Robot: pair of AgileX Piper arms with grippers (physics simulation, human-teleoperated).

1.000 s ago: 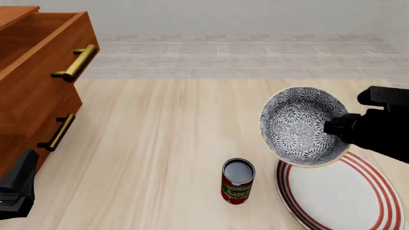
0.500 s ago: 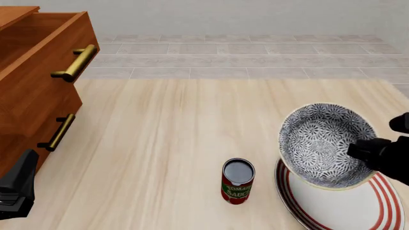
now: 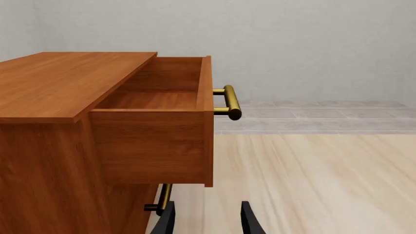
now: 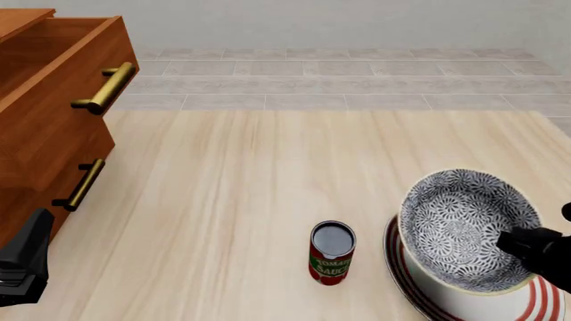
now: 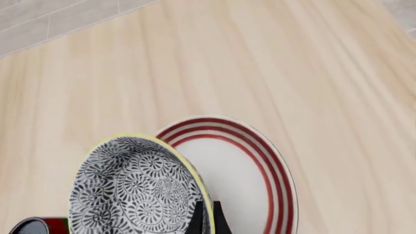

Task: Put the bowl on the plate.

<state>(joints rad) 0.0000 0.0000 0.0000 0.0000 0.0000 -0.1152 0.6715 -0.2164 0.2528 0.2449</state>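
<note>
At the left hand (image 3: 206, 220), left wrist view: two dark fingers stand apart with nothing between them, so open and idle. Ahead of it a wooden cabinet (image 3: 71, 146) with its top drawer (image 3: 156, 126) pulled out, brass handle (image 3: 229, 102) on the front. Pale wood bench (image 3: 312, 180) runs to a strip of grey tiles under a plain light wall.

Front view: right hand (image 4: 528, 246) pinches the rim of the bowl (image 4: 464, 227), which is tilted, over the plate (image 4: 428, 294). Contact with plate: cannot tell. A tomato sauce can (image 4: 332, 253) stands beside the plate, on the bowl's far side from the hand.

Right wrist view: fingertips closed on the yellowish rim. Bowl overhangs the plate's edge toward the can. Judgement: shift toward plate centre, level the bowl, lower until seated, then release; keep clear of the can.
</note>
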